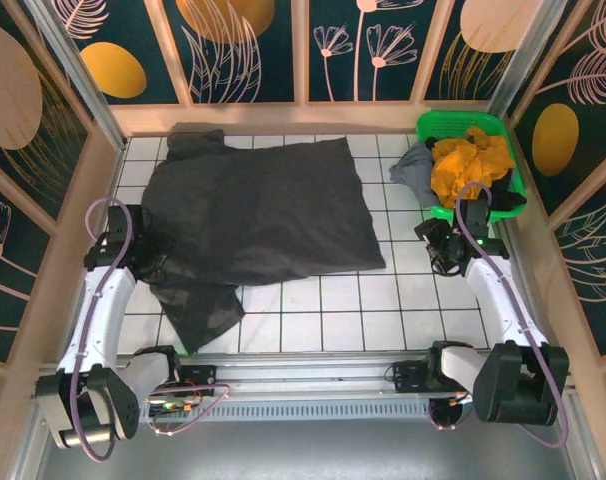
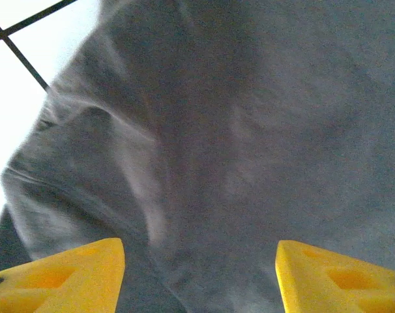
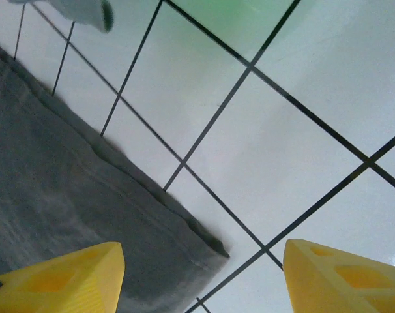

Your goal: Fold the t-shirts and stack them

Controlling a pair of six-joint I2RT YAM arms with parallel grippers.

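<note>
- A large dark grey t-shirt point(image 1: 263, 210) lies spread over the left and middle of a white tiled table point(image 1: 323, 310). One flap trails toward the near left, and a sleeve pokes out at the far left.
- The left gripper point(image 1: 148, 262) sits at the shirt's left edge. From its wrist camera, the left gripper point(image 2: 201, 251) has its yellow fingers wide apart, with wrinkled cloth point(image 2: 249, 130) below and nothing pinched.
- The right gripper point(image 1: 443, 250) hovers over bare tile, just beside the shirt's right edge. From its wrist camera, its fingers point(image 3: 204, 251) are also spread and empty, with a hemmed corner of the shirt point(image 3: 54, 195) lying between them on the tile point(image 3: 282, 163).
- The step appears to be spreading this shirt flat. To do it well, each gripper should probably come down squarely on an edge and pinch all the cloth layers there. The two should then lift together and low, so the cloth stays straight.
- The trailing near-left flap will likely need straightening out, or the shirt will come out lopsided.
- The cloth is matte, soft and limp, with shallow ridges and a stitched hem, so it will likely sag and slide on the glossy tiles.
- A green plastic basket point(image 1: 453, 122) at the far right holds a crumpled yellow t-shirt point(image 1: 473, 160). A lighter grey t-shirt point(image 1: 418, 170) spills over its left rim.
</note>
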